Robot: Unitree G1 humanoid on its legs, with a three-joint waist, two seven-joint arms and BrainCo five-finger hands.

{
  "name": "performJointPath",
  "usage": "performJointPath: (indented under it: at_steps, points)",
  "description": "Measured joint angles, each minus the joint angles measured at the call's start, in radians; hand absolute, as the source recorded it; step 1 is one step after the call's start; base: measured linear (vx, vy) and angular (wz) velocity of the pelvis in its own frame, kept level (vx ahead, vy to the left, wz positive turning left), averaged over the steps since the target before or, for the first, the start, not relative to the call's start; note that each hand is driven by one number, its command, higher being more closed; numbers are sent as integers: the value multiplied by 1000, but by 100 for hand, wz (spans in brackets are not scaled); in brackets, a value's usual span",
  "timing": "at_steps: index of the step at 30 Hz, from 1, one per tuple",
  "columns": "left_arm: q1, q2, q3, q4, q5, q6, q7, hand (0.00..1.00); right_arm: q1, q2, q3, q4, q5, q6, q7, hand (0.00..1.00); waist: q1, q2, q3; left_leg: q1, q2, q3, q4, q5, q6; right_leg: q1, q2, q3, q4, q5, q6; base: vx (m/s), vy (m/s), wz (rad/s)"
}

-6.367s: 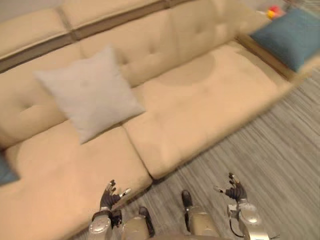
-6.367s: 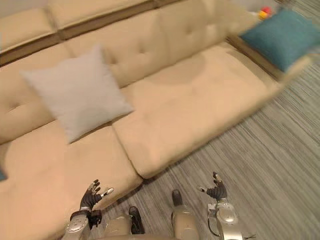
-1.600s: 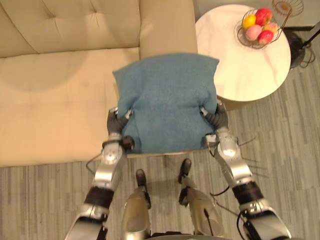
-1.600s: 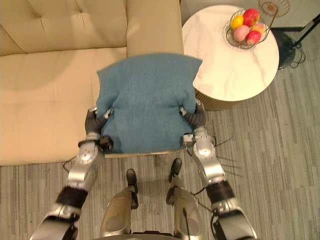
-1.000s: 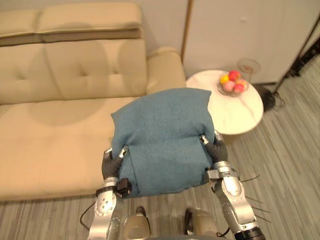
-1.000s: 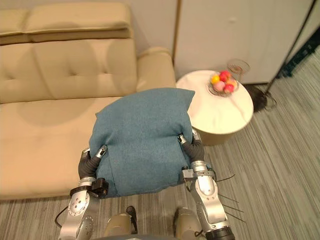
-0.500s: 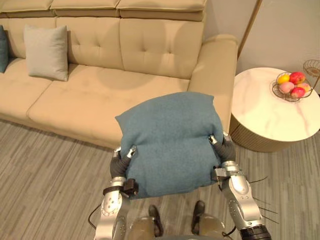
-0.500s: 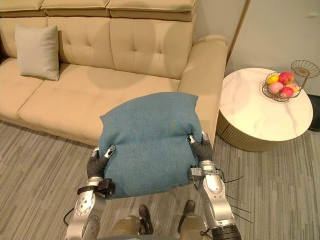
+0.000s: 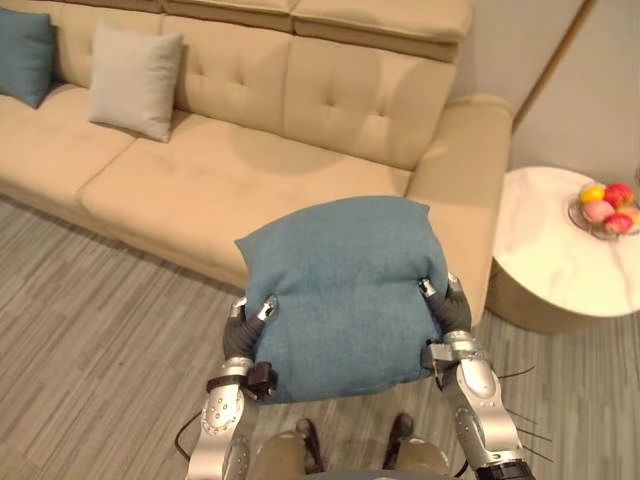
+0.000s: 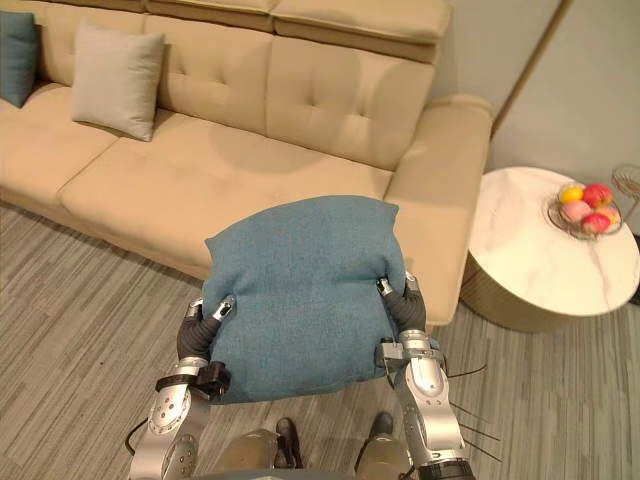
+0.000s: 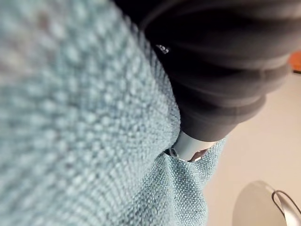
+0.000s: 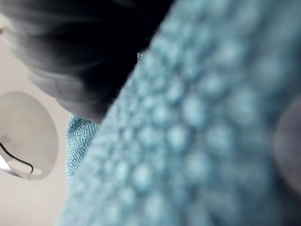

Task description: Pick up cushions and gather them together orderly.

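At the left end of the sofa point(image 9: 250, 170), a far blue cushion point(image 9: 25, 55) leans on the backrest with a grey cushion point(image 9: 135, 80) just beside it. In front of the sofa's right seat, the near blue cushion point(image 9: 340, 285) hangs between the left hand point(image 9: 243, 330) and right hand point(image 9: 450, 305). Each thumb is clamped over its top and the fingers are hidden below, so probably a pinch; the wrist views add its knit pressed against each dark cover. Right of the sofa's arm stands a round table point(image 9: 550, 285) with a fruit basket point(image 9: 606, 208).
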Motion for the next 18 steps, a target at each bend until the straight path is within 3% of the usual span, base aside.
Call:
performJointPath:
  at_steps: [1, 3, 5, 7, 9, 10, 11, 13, 14, 15, 16, 17, 18]
  points:
    - [4, 7, 0, 0, 1, 2, 0, 100, 5, 5, 0, 12, -2, 0, 5, 100, -10, 6, 3, 27, -7, -33, 0, -7, 20, -64, 0, 61, 130, -29, -25, 251, 66, 53]
    - [5, 23, 1, 0, 0, 3, 0, 100, 4, 15, 0, 28, -11, 1, 9, 100, -24, 6, 4, 53, -5, -71, 0, -29, 31, -96, 55, 70, 114, -69, 1, 278, 13, 59]
    - [3, 26, 1, 1, 1, 4, 0, 100, 2, 17, -8, 27, -29, 1, 10, 100, -28, 8, 5, 81, -5, -96, -2, -56, 31, -129, 111, 61, 19, -64, 4, 348, -35, 52]
    - [-16, 27, 1, 1, 4, 9, 0, 100, 1, 16, -22, 26, -36, 1, 11, 100, -45, 9, 7, 134, -5, -126, -17, -80, 11, -151, 175, 25, -168, -3, 4, 411, -77, 59]
    - [-17, 28, -1, 3, 14, 10, -1, 100, 9, 17, -26, 22, -39, 0, 11, 100, -57, 5, 1, 199, -11, -143, -37, -106, -30, -129, 214, 10, -272, 98, -34, 534, -117, 49]
    - [-26, 7, -5, 12, 25, 12, -4, 100, 17, 13, -41, 19, -39, 2, 11, 100, -72, 40, -10, 232, 13, -178, -44, -120, -58, -105, 243, 22, -264, 178, -91, 578, -100, 43]
    - [-35, -3, -5, 12, 34, 13, -8, 100, 16, 13, -53, 15, -39, 2, 11, 100, -73, 55, -13, 231, 32, -176, -37, -105, -86, -103, 249, 6, -246, 158, -98, 664, -142, 43]
    - [-81, -23, -13, 38, 41, 18, -17, 100, 30, 15, -86, -20, -49, 5, 6, 100, -83, 58, -13, 185, 59, -165, 99, -20, -208, -57, 258, -32, -243, 108, -116, 581, -160, 28]
    - [-88, -31, -13, 45, 41, 21, -19, 100, 39, 13, -91, -36, -55, 6, 4, 100, -84, 60, -12, 159, 74, -155, 186, 11, -214, -29, 268, -33, -258, 102, -119, 516, -129, 3]
    - [-86, -42, -14, 46, 41, 22, -21, 100, 65, 12, -90, -85, -66, 11, -6, 100, -78, 59, -10, 92, 130, -102, 393, 70, -204, 51, 291, -18, -303, 86, -124, 388, -74, -18]
    - [-83, -43, -15, 45, 41, 22, -22, 100, 75, 13, -90, -107, -67, 11, -11, 100, -72, 60, -11, 74, 157, -76, 467, 68, -194, 85, 301, -9, -323, 81, -125, 440, -52, -42]
    - [-82, -49, -18, 42, 41, 21, -24, 100, 94, 17, -90, -156, -68, 11, -19, 100, -67, 60, -11, 33, 209, -4, 569, 37, -154, 158, 316, 15, -371, 77, -124, 319, -24, -42]
    - [-84, -50, -17, 36, 41, 19, -26, 100, 103, 16, -91, -183, -68, 10, -19, 100, -63, 58, -13, 9, 226, 27, 579, 15, -118, 186, 317, 34, -395, 75, -123, 369, -5, -53]
